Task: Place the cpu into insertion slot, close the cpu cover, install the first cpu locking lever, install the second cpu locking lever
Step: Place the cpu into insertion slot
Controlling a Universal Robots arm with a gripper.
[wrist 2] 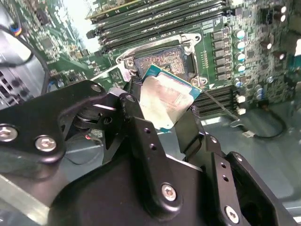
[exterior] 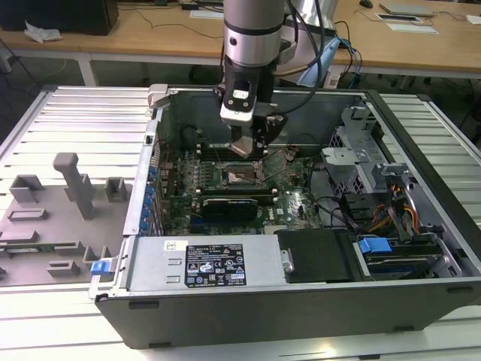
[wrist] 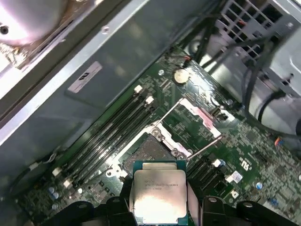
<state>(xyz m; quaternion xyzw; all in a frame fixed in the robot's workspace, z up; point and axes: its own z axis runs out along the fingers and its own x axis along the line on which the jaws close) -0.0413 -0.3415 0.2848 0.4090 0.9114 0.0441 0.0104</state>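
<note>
The black fingers (wrist 2: 137, 120) of the gripper (wrist 2: 164, 110) pinched the small, flat, square, silver-topped cpu (wrist 2: 165, 94) by opposite edges, holding it above the square, black-rimmed insertion slot (wrist 2: 165, 57), apparently to align it over the pins while the thin metal-frame cpu cover (wrist: 201, 115) stood swung open.

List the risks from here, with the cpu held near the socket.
1. The cpu looks tilted against the socket in the second wrist view. Lowered askew, it might bend pins.
2. The gripper clamps it by its edges alone, so a slip could drop it on the pin field.
3. The lever beside the socket may catch a finger on the way down.
</note>
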